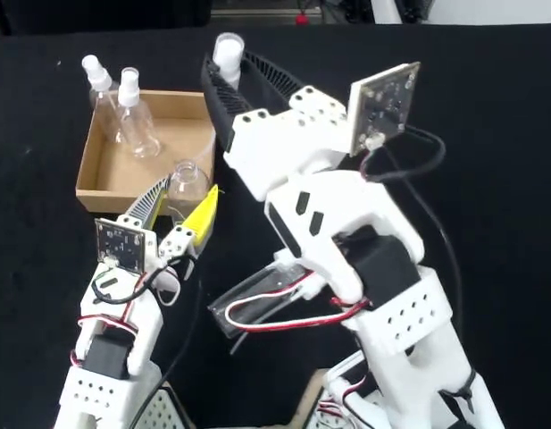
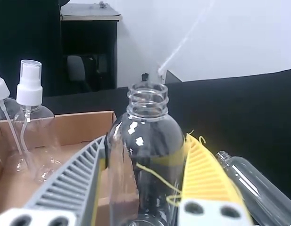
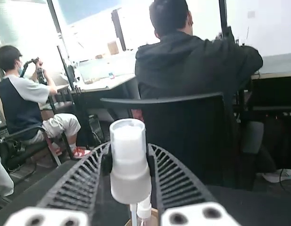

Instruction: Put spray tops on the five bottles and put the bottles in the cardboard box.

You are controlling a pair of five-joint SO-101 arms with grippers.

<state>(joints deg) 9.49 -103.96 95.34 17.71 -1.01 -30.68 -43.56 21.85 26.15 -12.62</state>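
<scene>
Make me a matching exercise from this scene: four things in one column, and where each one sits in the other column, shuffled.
Things
1. upright open bottle
2. white spray top
3. two capped bottles
4. bottle lying on its side

Places
A. standing in the cardboard box
B. gripped in the right claw
C. on the black table
D. gripped in the left claw

Pairs: 1-D, 2-B, 3-A, 4-C
</scene>
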